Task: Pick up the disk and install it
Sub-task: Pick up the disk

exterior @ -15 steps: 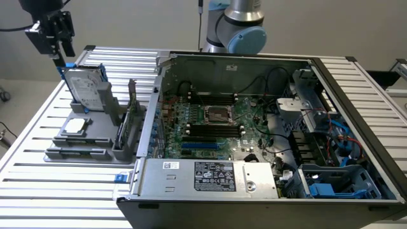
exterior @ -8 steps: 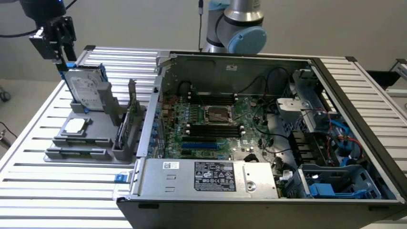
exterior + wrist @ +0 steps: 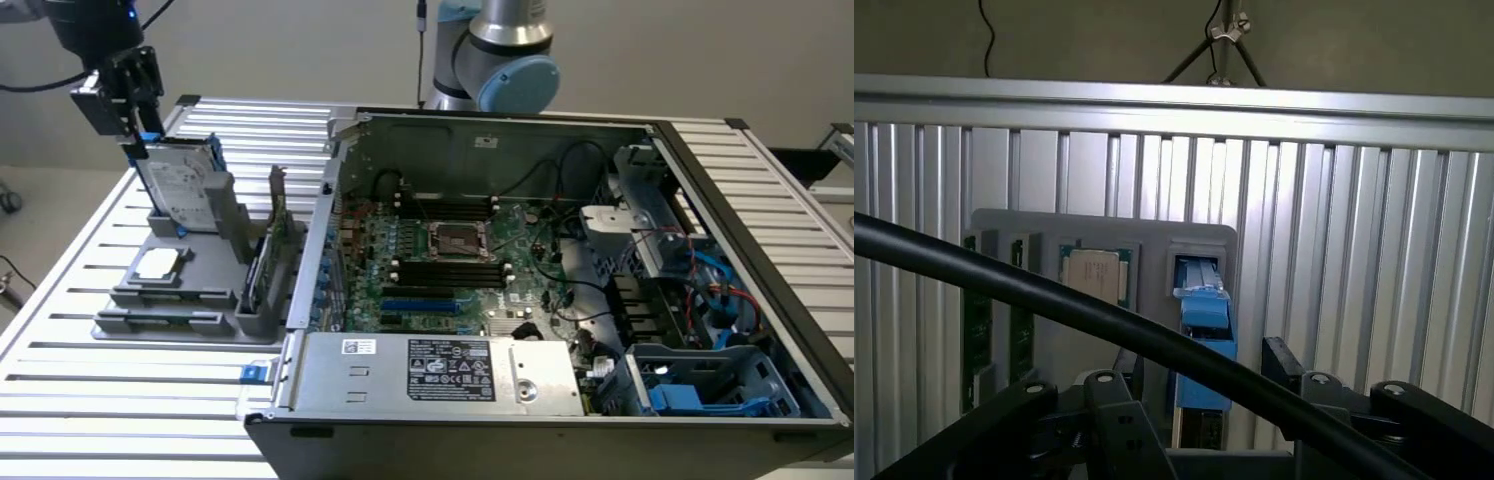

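The one arm (image 3: 505,60) reaches to ten o'clock in the exterior view, jaws pointing down. They stand open around the top of the one disk (image 3: 180,175), which stands upright in its grey holder (image 3: 160,322).

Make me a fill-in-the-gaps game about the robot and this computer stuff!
1. The disk stands upright, framed by a bright ____ bracket.
2. The gripper is at the top edge of the ____.
3. The small square chip lies on the grey holder, on the exterior view's ____ of the computer case.
4. The case is ____, not closed, so the motherboard shows.

Missing words: blue; disk; left; open.
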{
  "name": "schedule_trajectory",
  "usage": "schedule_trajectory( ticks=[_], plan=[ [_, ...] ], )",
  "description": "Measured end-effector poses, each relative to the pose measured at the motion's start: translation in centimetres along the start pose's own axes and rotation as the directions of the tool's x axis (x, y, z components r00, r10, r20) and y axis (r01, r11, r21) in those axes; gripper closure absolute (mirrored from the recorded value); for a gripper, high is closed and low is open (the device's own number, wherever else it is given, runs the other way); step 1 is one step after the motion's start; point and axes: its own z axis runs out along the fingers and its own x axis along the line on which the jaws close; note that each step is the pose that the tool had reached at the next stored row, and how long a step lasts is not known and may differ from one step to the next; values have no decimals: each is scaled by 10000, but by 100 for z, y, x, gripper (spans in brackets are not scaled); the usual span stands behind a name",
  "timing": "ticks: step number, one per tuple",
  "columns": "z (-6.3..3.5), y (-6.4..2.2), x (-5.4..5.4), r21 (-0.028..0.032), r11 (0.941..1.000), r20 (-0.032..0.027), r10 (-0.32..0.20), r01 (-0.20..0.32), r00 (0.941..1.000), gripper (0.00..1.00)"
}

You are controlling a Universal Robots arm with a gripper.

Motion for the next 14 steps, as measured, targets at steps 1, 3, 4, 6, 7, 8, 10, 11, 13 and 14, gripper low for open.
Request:
schedule_trajectory(
  ticks=[1, 3, 4, 6, 7, 8, 10, 11, 13, 14],
  plan=[
    [10, 0, 0, 3, 10000, 37, -22, 22, 10000, 40],
    [28, 0, 3, 8, 10000, 103, -41, 41, 9999, 40],
    [37, 1, 9, 9, 10000, 128, -43, 43, 9999, 40],
    [58, 0, 19, 11, 10000, 133, -43, 43, 9999, 40],
    [72, 1, 20, 11, 10000, 134, -42, 42, 9999, 40],
    [85, 1, 20, 10, 10000, 134, -40, 39, 9999, 40],
    [112, 0, 19, 9, 10000, 134, -33, 33, 9999, 40],
    [126, 0, 19, 7, 10000, 134, -30, 29, 9999, 40],
    [144, 0, 17, 6, 10000, 135, -24, 24, 9999, 40],
    [150, 0, 16, 5, 10000, 137, -22, 22, 9999, 40]
  ],
)
